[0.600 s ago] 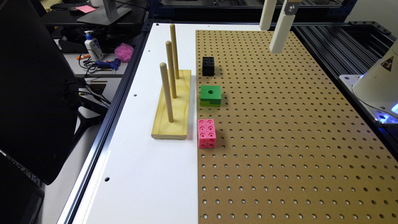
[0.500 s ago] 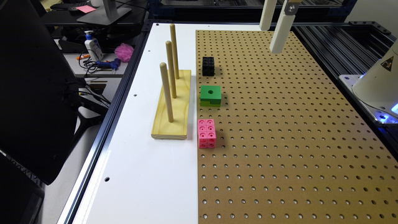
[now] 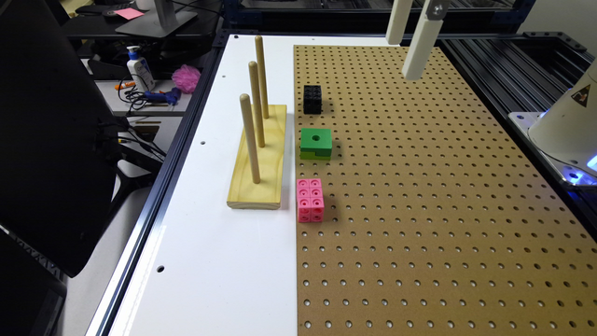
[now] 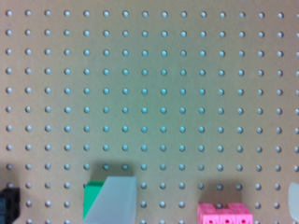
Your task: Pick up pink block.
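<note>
We see the pink block (image 3: 310,200) lying on the brown pegboard (image 3: 433,196), right at the pegboard's edge where it meets the white tabletop (image 3: 210,233), toward the exterior view's left. It is free, nothing touching it. In a row along that same edge sit the green block (image 3: 316,143) with a round hole in its top, then the black block (image 3: 312,99) farther back, each apart from the next. Just beside the row, on the white tabletop, stands a wooden base (image 3: 259,161) with three upright pegs (image 3: 250,137). The gripper (image 3: 408,39) hangs high over the far part of the pegboard, well apart from the pink block and off toward the exterior view's right. In the wrist view we see the fingers (image 4: 114,200) spread wide, one pale fingertip in front of the green block (image 4: 92,198) and the other at the frame's edge, with the pink block (image 4: 224,213) between them and nothing held. The black block (image 4: 9,203) shows at the other edge. Off the tabletop, a lotion bottle (image 3: 139,69) and a fluffy pink puff (image 3: 185,78) sit on a side desk.
</note>
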Available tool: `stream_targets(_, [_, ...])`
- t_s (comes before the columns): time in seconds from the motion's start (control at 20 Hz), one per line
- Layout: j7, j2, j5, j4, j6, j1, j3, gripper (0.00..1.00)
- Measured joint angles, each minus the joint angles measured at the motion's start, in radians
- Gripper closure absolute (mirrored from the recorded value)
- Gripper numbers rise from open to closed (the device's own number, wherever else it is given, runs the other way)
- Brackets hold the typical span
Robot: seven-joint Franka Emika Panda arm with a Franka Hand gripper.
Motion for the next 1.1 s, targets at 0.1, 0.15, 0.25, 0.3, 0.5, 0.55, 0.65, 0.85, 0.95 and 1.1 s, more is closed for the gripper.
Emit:
stream_targets(0.1, [0.012,0.055,0.0001,0.042,0.021,0.000,0.013,0.00])
stream_targets(0.15, [0.017,0.080,0.0001,0.062,0.026,0.000,0.019,0.00])
stream_targets(0.25, [0.027,0.123,0.0001,0.099,0.029,0.000,0.028,0.00])
stream_targets(0.3, [0.030,0.138,0.0001,0.113,0.029,0.000,0.031,0.00])
stream_targets(0.5, [0.047,0.172,0.0001,0.151,0.029,0.000,0.048,0.00])
stream_targets(0.55, [0.051,0.174,0.0001,0.154,0.029,0.000,0.052,0.00])
stream_targets(0.65, [0.059,0.175,0.0001,0.156,0.029,0.000,0.061,0.00])
stream_targets(0.85, [0.075,0.175,0.0001,0.158,0.029,0.000,0.076,0.00])
stream_targets(0.95, [0.076,0.176,0.0001,0.158,0.029,0.000,0.078,0.00])
stream_targets(1.1, [0.076,0.225,0.0001,0.153,0.066,0.000,0.078,0.00])
